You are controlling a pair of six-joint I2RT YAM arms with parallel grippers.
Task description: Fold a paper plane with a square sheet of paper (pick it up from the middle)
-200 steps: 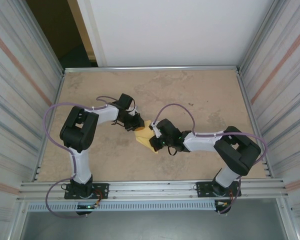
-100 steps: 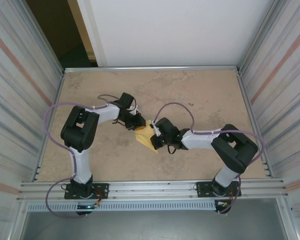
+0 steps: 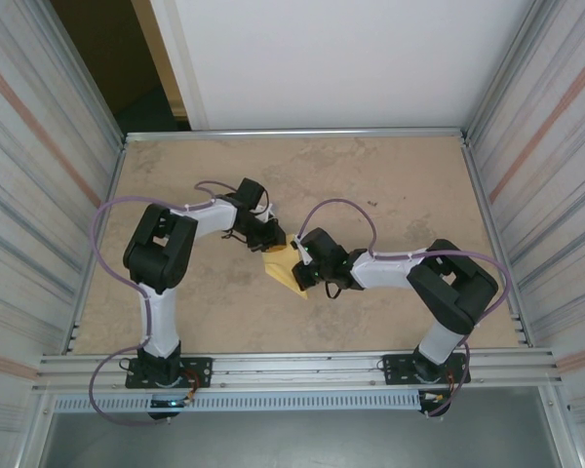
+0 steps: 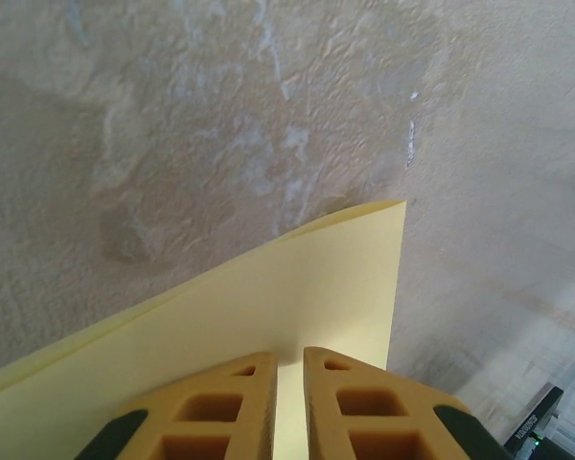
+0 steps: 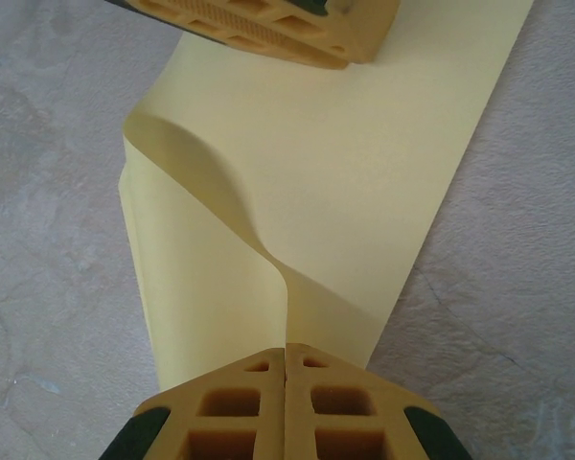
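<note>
Because it is thin and light, the square sheet of paper [image 3: 281,270] will flop, crease and slide easily, so I judge it wants a pinch on folded edges rather than on loose corners. From above it lies on the counter [image 3: 390,185], with the left end effector [image 3: 272,240] at its far-left edge and the right end effector [image 3: 302,270] at its right edge. At the left wrist, the fingers [image 4: 364,402] are closed to a thin slit on the sheet's near edge, not pinching it, and its far corner curls off the counter. At the right wrist, the fingers [image 5: 355,402] meet fully on a raised crease of the sheet, which buckles in a soft wave.
</note>
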